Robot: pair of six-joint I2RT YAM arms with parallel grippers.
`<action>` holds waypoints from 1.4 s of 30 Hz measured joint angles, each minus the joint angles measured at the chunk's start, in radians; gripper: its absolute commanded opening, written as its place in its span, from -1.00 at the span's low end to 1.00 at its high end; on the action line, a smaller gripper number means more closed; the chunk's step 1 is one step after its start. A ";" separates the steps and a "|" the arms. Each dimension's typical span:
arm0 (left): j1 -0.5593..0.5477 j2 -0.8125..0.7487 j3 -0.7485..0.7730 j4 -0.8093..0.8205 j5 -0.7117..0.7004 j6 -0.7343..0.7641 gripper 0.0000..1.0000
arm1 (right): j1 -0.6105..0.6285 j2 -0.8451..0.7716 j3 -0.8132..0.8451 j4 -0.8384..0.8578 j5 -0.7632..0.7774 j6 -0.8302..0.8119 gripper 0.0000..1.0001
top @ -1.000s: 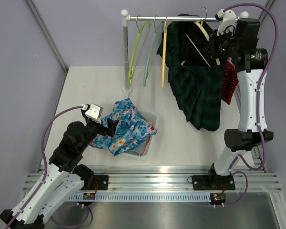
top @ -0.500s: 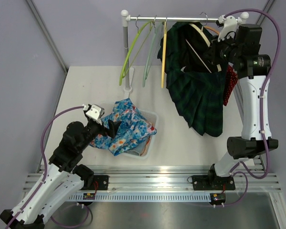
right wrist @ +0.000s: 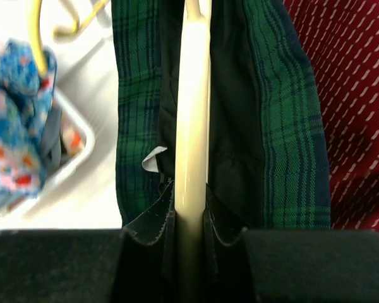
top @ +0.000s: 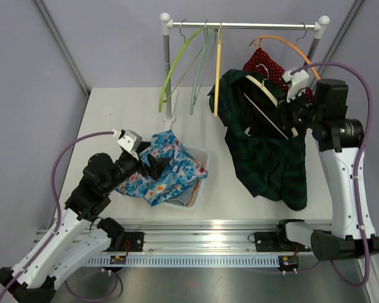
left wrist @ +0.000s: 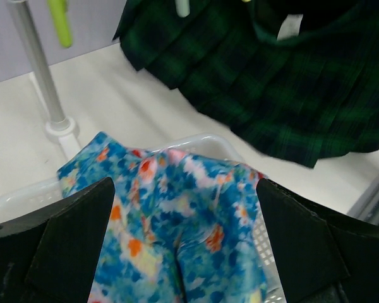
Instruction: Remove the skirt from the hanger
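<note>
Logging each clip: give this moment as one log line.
right fingers: shut on hanger | skirt: on hanger, off rail | left fingers: open over basket

White table [top: 114, 117]: laundry basket [top: 204, 154] at front; rack base [top: 169, 117] behind basket; skirt [top: 271, 170] hem right of basket.

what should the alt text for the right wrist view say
The right gripper clamps a cream hanger running up the middle, with the green plaid skirt draped around it. A red dotted garment fills the right edge; a white basket of blue floral cloth sits at left.
</note>
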 measured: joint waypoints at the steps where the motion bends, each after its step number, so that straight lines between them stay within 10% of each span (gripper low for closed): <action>1: -0.024 0.017 0.014 0.005 -0.002 -0.006 0.98 | 0.001 -0.040 -0.048 -0.004 -0.002 -0.016 -1.00; 11: -0.402 0.283 0.117 0.108 -0.178 -0.085 0.98 | 0.003 -0.375 -0.421 -0.083 -0.074 -0.186 -1.00; 23: -0.474 0.635 0.235 0.213 -0.369 -0.325 0.80 | 0.003 -0.480 -0.476 -0.204 -0.234 -0.314 -1.00; 30: -0.474 0.692 0.304 0.214 -0.431 -0.352 0.12 | 0.003 -0.494 -0.489 -0.235 -0.288 -0.344 -1.00; 34: -0.474 0.719 0.327 0.208 -0.464 -0.335 -0.95 | 0.003 -0.500 -0.492 -0.241 -0.302 -0.352 -1.00; 42: -0.474 0.657 0.339 0.103 -0.494 -0.257 -1.00 | 0.004 -0.515 -0.563 -0.204 -0.267 -0.377 -1.00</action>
